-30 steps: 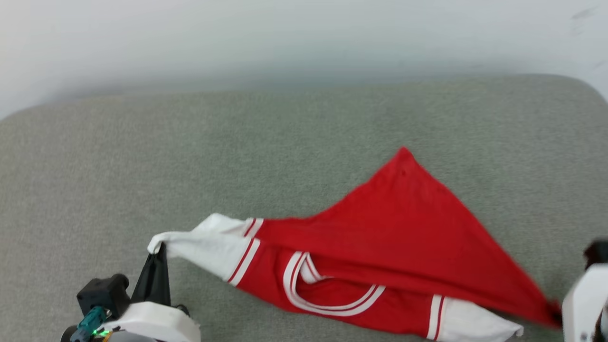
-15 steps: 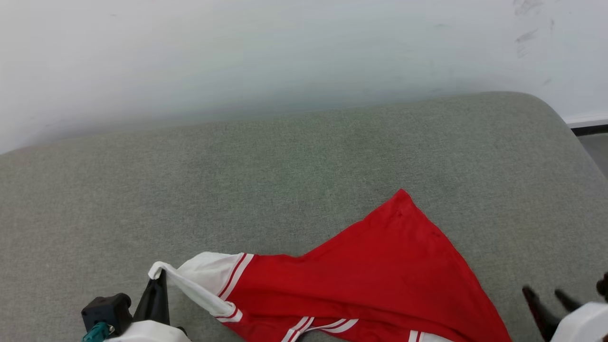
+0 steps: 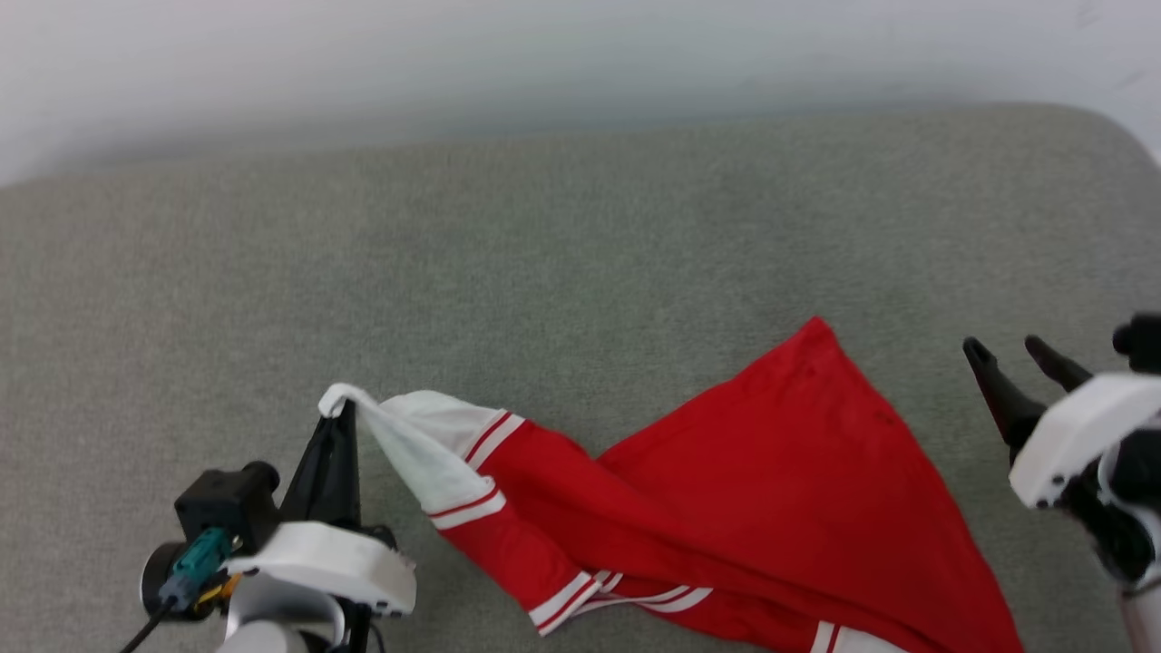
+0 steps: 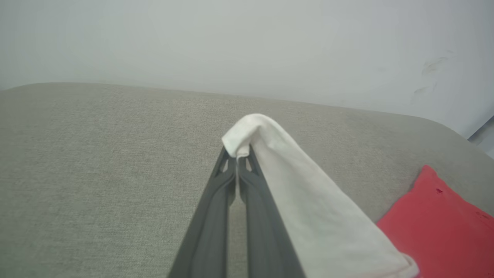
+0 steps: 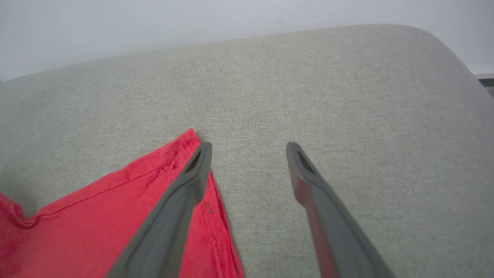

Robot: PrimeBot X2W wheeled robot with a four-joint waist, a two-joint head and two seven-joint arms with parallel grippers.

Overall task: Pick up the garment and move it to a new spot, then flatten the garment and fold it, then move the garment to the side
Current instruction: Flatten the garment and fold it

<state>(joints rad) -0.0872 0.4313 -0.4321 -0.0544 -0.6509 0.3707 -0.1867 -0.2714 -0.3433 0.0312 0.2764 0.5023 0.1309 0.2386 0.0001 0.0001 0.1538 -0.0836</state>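
The garment [image 3: 753, 490], a red T-shirt with white sleeves, lies rumpled on the grey cushion [image 3: 544, 254], its red hem corner pointing away from me. My left gripper [image 3: 337, 415] is shut on the tip of a white sleeve [image 4: 270, 154] and holds it slightly raised. The sleeve drapes to the right over its fingers [image 4: 216, 208]. At the right, my right gripper [image 3: 1007, 349] stands open with nothing in it, above the cushion beside the shirt's right edge. Seen from the right wrist, the red hem corner [image 5: 162, 170] lies just left of its spread fingers [image 5: 181, 193].
A pale wall [image 3: 544, 54] runs behind the cushion's far edge. The cushion's rounded right corner [image 5: 444, 50] drops off to a strip of floor [image 5: 486, 83]. Bare cushion stretches beyond and to the left of the shirt.
My right gripper let go of the red corner it held, opened wide and rose beside the shirt. The released cloth slumped onto the cushion. The left gripper kept its hold on the sleeve. The camera shifted.
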